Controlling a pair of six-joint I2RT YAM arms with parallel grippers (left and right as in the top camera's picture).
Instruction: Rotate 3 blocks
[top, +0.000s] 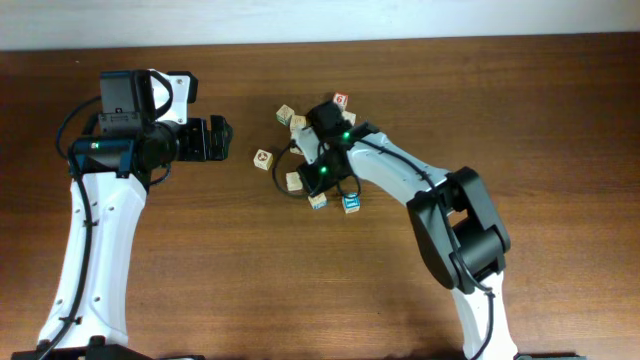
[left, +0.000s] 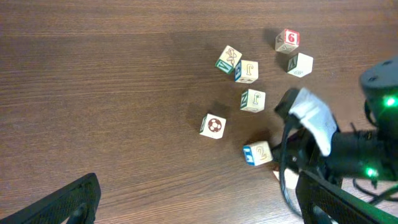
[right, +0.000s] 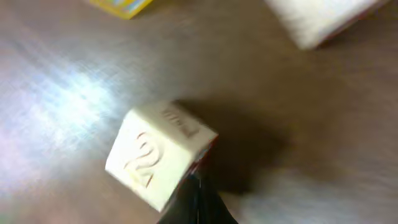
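Right gripper (right: 198, 201), fingers pressed together, met the lower corner of the numeral-2 block (right: 155, 155), apparently touching it; the view was blurred. The block sat on the table (top: 200, 270) near the red-marked cube (left: 213, 126). Left gripper (top: 221, 138) stood spread wide, well apart, empty.
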